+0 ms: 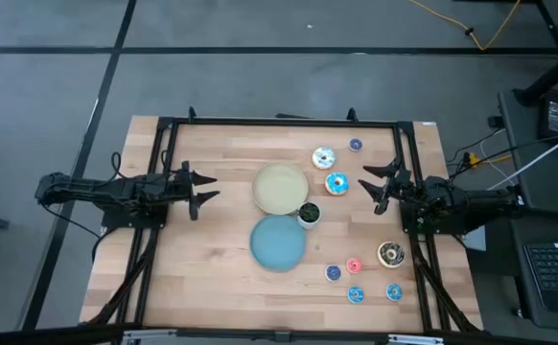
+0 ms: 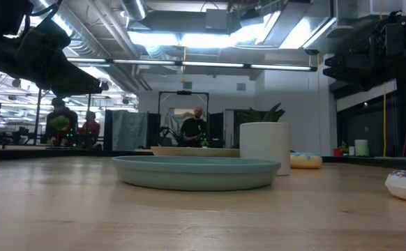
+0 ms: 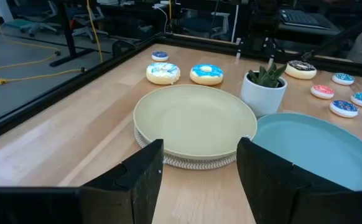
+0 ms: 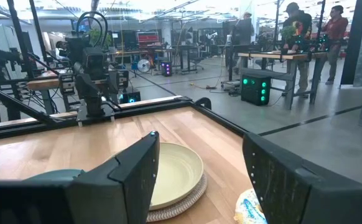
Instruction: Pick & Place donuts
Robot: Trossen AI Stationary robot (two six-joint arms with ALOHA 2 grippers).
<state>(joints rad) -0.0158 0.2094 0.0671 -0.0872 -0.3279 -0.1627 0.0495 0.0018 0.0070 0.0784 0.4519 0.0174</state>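
cream plate [image 1: 280, 188] as reference: left gripper [image 1: 202, 188] hangs level to its left, jaws released, holding nothing. right gripper [image 1: 371, 184] hangs level to its right, jaws spread, empty. donuts [image 1: 336, 184] lie between plate and right gripper.

Two dark arms w/ black cabling, each pincer [image 1: 197, 185] [image 1: 380, 187] w/ blocky matte-black fingers.

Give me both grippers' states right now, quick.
Left gripper: open, empty, at the table's left side facing the cream plate.
Right gripper: open, empty, beside the blue-iced donut.
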